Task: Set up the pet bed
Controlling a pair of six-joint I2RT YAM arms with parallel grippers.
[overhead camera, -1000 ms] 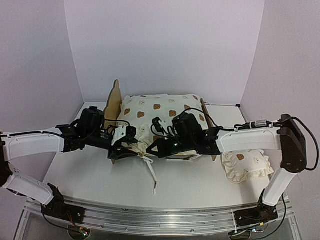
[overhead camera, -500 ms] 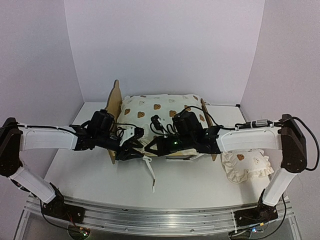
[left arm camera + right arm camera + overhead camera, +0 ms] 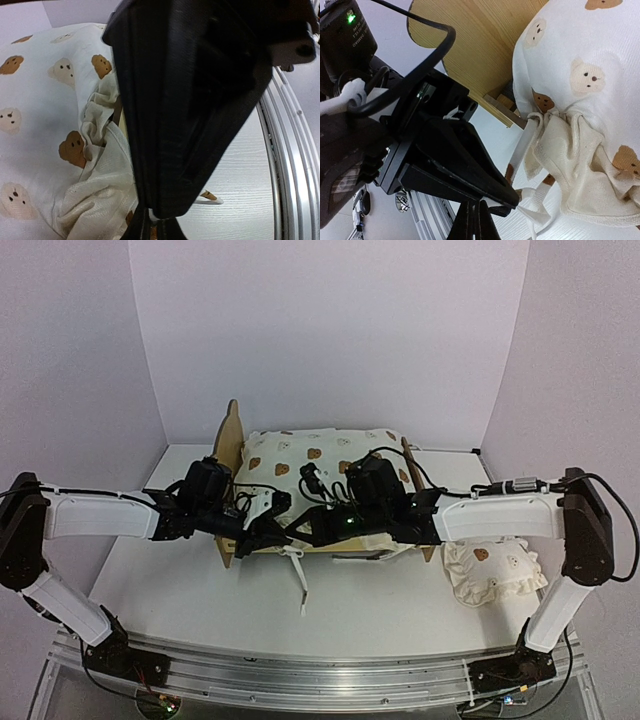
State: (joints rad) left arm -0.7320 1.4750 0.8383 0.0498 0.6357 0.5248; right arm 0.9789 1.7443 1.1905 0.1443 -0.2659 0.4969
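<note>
One plywood pet bed (image 3: pixel 231 440) sits far-centre on your table (image 3: pixel 190 590), long axis left-right, eared headboard at the left, bear-print cushion (image 3: pixel 320 455) on it. Your left gripper (image 3: pixel 270 532) and right gripper (image 3: pixel 300 523) crowd its near-left corner, the right closed and the left nearly closed by the dangling tie (image 3: pixel 299 585); any hold is hidden. A pillow (image 3: pixel 497 573) lies near-right.

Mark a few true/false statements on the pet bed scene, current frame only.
1. The cushion lies on the pet bed. True.
2. The small pillow sits on top of the cushion. False: it lies on the table, to the right of the bed.
3. Both arms' jaws stand wide open. False: the right is shut and the left nearly shut.
4. A tie trails from the cushion's front down onto the table. True.
5. The right arm is parked away from the bed. False: it meets the left arm at the cushion's near left corner.
</note>
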